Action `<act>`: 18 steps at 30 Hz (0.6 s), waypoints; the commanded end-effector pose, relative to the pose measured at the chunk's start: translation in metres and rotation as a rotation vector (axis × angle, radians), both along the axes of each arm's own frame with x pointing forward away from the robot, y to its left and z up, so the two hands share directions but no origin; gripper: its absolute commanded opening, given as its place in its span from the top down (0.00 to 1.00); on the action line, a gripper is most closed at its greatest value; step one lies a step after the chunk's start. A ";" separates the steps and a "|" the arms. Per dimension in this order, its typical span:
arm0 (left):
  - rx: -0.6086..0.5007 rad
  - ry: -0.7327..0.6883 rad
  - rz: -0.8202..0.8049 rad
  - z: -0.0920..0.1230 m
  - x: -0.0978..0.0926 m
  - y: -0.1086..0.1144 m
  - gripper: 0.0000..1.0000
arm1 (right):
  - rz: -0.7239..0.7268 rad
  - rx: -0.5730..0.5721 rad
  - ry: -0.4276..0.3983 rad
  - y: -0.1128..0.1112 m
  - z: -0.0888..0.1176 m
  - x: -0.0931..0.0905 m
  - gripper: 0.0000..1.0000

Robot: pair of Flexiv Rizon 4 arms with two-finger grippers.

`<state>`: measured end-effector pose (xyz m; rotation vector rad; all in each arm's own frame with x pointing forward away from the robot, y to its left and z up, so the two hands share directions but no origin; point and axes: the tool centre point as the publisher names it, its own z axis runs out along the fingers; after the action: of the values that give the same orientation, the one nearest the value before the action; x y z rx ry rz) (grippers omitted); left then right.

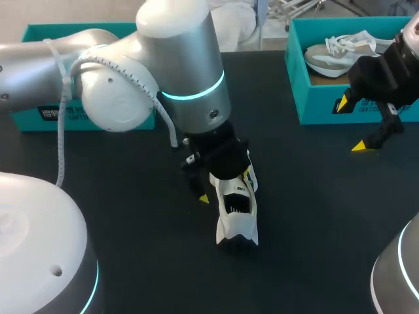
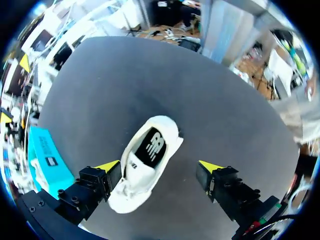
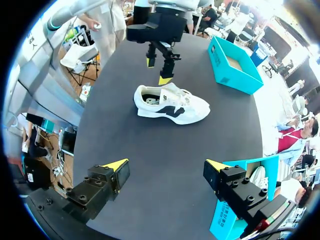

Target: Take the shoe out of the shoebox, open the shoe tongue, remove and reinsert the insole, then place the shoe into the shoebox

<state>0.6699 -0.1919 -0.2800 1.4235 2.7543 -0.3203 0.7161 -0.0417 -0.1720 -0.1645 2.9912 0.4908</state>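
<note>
A white sneaker (image 1: 238, 219) with a dark insole stands upright on the black table (image 1: 131, 196), seen from the side as the sneaker (image 3: 172, 103) in the right wrist view. My left gripper (image 1: 226, 186) hangs over its toe end, open. In the left wrist view the sneaker (image 2: 147, 165) lies below and between the spread fingers of the left gripper (image 2: 159, 166), close to one finger and clear of the other. My right gripper (image 1: 352, 124) is open and holds nothing, in front of the right teal shoebox (image 1: 340, 101). Ahead of the right gripper (image 3: 166, 165) are the shoe and the left gripper (image 3: 157, 70).
The right shoebox holds a second pale shoe (image 1: 337, 55). Another teal shoebox (image 1: 65, 31) stands at the back left, behind my left arm; it shows as the teal box (image 3: 232, 65) beyond the sneaker. Bare table lies between the sneaker and the right box.
</note>
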 end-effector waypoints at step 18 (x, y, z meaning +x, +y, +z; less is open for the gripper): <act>0.218 -0.097 1.014 -0.006 -0.040 0.004 0.00 | 0.000 -0.004 0.002 0.001 -0.001 0.002 0.00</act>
<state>0.6387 -0.1781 -0.2805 0.5380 3.0252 -0.1303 0.7161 -0.0417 -0.1720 -0.1646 2.9912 0.4907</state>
